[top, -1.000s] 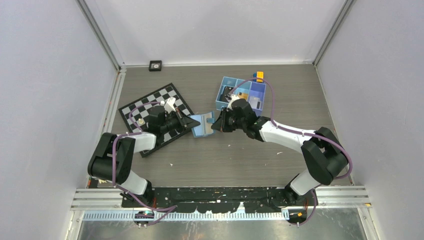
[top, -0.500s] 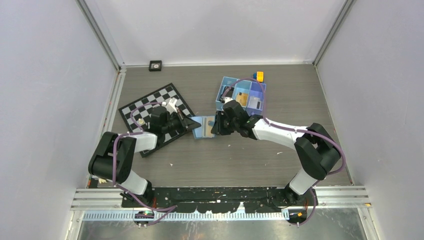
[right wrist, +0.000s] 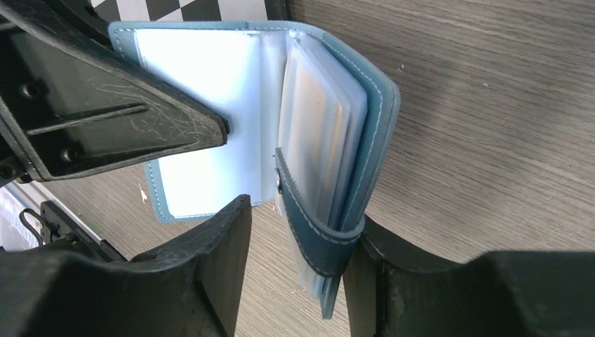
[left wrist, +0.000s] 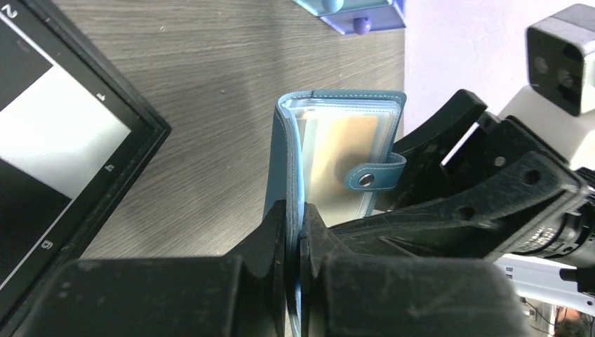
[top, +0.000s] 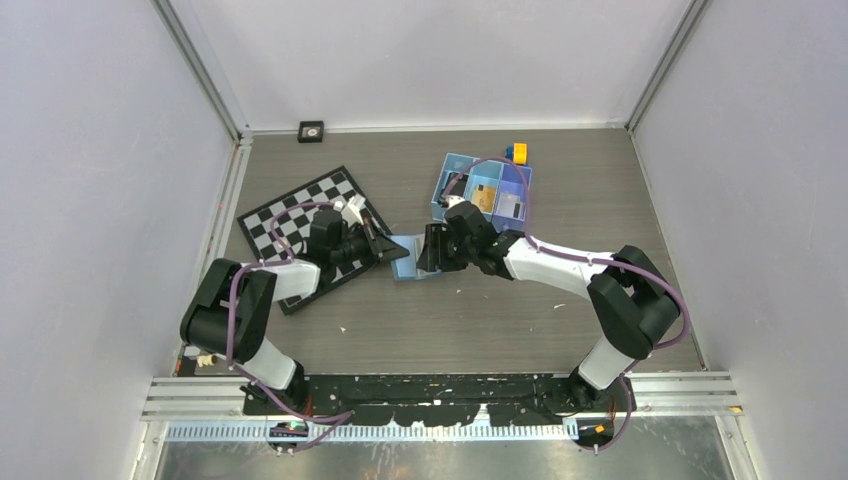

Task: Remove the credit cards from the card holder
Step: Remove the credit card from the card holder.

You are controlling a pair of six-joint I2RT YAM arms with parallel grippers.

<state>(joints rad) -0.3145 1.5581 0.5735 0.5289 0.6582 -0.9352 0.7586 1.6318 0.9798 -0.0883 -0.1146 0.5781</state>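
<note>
1. The flat light-blue two-panel card holder (top: 408,256) is held open over the middle of the grey wood-grain worktop (top: 480,310).
2. The left hand (left wrist: 295,217) pinches one panel tight.
3. The right hand (right wrist: 302,239) straddles the strapped panel, fingers apart (a gap shows).
4. An orange-tan plastic card (left wrist: 342,149) sits sleeved inside.

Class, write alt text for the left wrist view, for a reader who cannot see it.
The left gripper pinches one cover of the half-open light-blue card holder; a tan card shows inside. The right gripper is close behind.
</note>
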